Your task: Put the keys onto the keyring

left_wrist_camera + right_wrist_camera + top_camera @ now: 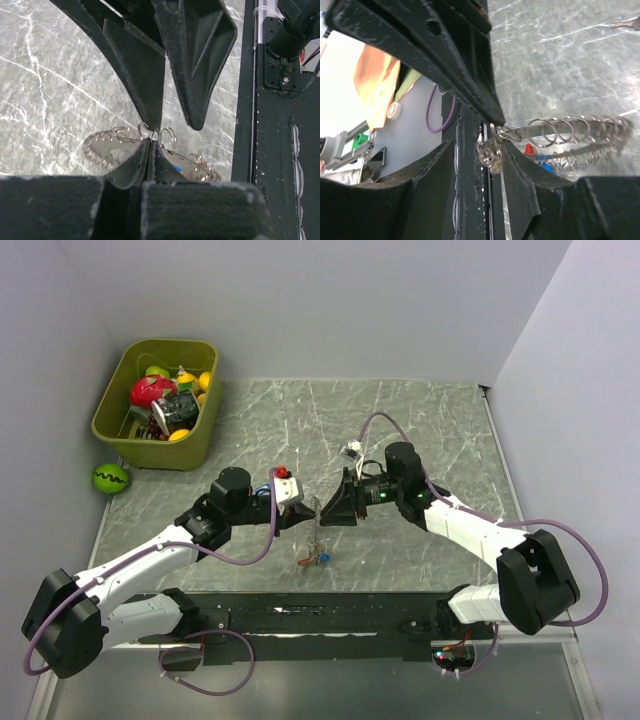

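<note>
The keyring (314,523), a chain-like loop of metal with several wire rings, hangs upright between my two grippers above the table. My left gripper (302,512) is shut on its top; in the left wrist view its fingertips (145,150) pinch the keyring (107,145). Keys with a blue tag (176,167) dangle from it (318,560). My right gripper (327,510) faces the left one, open. In the right wrist view a small silver key cluster (490,155) hangs between its fingers (517,160), at the end of the keyring (570,131). Red and blue tags (542,164) show below.
A green bin (112,430) of toys stands at the back left, with a green ball (110,477) beside it. A black strip (330,615) runs along the table's near edge. One loose key (625,22) lies on the marble.
</note>
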Robot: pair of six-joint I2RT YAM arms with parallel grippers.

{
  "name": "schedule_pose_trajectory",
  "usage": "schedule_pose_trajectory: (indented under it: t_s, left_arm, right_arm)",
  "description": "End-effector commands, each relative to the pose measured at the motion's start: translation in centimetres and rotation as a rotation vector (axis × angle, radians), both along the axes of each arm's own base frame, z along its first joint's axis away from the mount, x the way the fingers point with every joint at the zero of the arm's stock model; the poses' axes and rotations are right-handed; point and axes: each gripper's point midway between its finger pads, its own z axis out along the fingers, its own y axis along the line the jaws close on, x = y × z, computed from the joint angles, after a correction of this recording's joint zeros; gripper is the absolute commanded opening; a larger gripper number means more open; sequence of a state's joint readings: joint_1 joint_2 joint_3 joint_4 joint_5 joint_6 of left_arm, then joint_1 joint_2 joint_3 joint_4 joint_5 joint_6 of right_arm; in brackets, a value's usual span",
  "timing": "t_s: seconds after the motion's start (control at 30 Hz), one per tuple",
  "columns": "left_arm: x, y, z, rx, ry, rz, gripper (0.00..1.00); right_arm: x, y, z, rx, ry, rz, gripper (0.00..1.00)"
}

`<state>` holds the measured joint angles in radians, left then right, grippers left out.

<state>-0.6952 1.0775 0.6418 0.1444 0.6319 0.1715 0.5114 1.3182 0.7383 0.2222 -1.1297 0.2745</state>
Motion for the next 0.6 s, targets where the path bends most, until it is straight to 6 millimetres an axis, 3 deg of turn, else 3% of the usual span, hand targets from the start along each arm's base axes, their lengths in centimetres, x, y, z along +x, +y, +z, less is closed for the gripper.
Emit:
schedule_pose_trajectory:
  t_s: [0.0,0.2,0.33,0.43,0.5,0.57]
  left_arm:
    - [0.0,-0.9,3.8,-0.078,-0.093,-0.042,0.01]
    - [-0.2,-1.1,4.1,-0.096,-0.089,-0.057,0.01]
    - [-0.3,-1.2,4.3,-0.107,-0.093,-0.067,0.01]
    - [-0.3,-1.3,4.6,-0.111,-0.095,-0.068,0.01]
    - [-0.2,-1.2,4.5,-0.107,-0.092,-0.065,0.01]
    - [0.0,-1.1,4.4,-0.103,-0.092,-0.050,0.01]
  right_arm:
    - [1.5,0.7,1.8,0.020,-0.081,-0.044,0.52]
    - [1.7,1.2,1.7,0.018,-0.080,-0.046,0.51]
    - [1.6,1.8,1.3,0.011,-0.063,-0.038,0.41]
    - [1.6,2.0,1.3,0.008,-0.057,-0.036,0.22]
    - [1.4,2.1,1.4,0.017,-0.056,-0.030,0.00]
    - [1.5,2.1,1.5,0.019,-0.056,-0.036,0.00]
